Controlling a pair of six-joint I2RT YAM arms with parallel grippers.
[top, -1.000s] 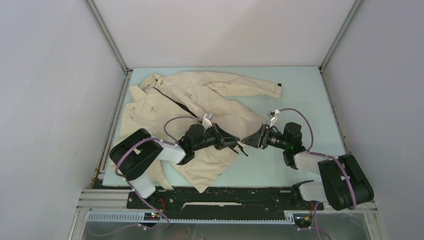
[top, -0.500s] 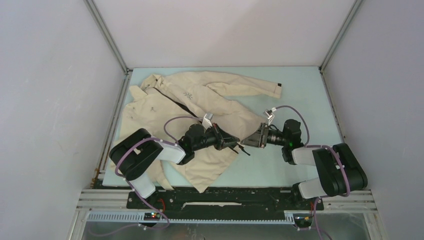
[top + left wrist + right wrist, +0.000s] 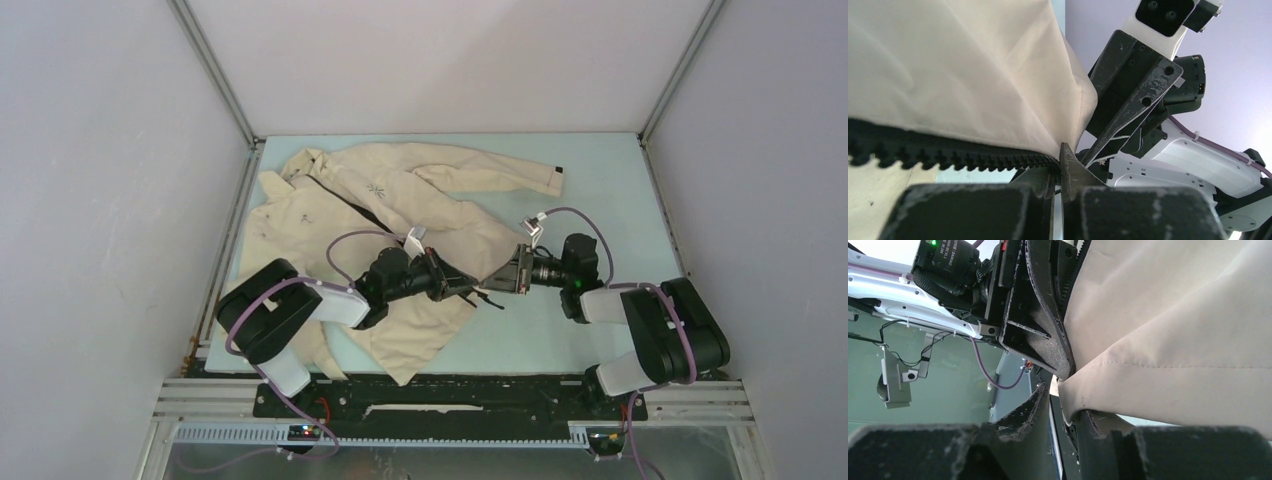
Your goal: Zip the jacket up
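The beige jacket [image 3: 400, 200] lies spread on the light blue table [image 3: 600, 190], collar at the far left, its dark zipper [image 3: 335, 195] open. My left gripper [image 3: 476, 290] is at the hem's right corner. In the left wrist view it [image 3: 1058, 170] is shut on the lower end of the black zipper teeth [image 3: 948, 152]. My right gripper [image 3: 499, 279] faces it from the right, almost touching. In the right wrist view it [image 3: 1064, 412] is open, with the jacket's hem corner [image 3: 1073, 390] bulging between its fingers and over the right one.
One sleeve [image 3: 500, 178] stretches right across the far half of the table, ending in a small black cuff tab [image 3: 558, 169]. Grey cage walls and metal posts [image 3: 215, 80] enclose the table. Both arm bases sit on the near rail [image 3: 450, 400].
My right gripper has moved left and a little up, closing in on the left gripper and the hem corner. The left gripper and the jacket have stayed still.
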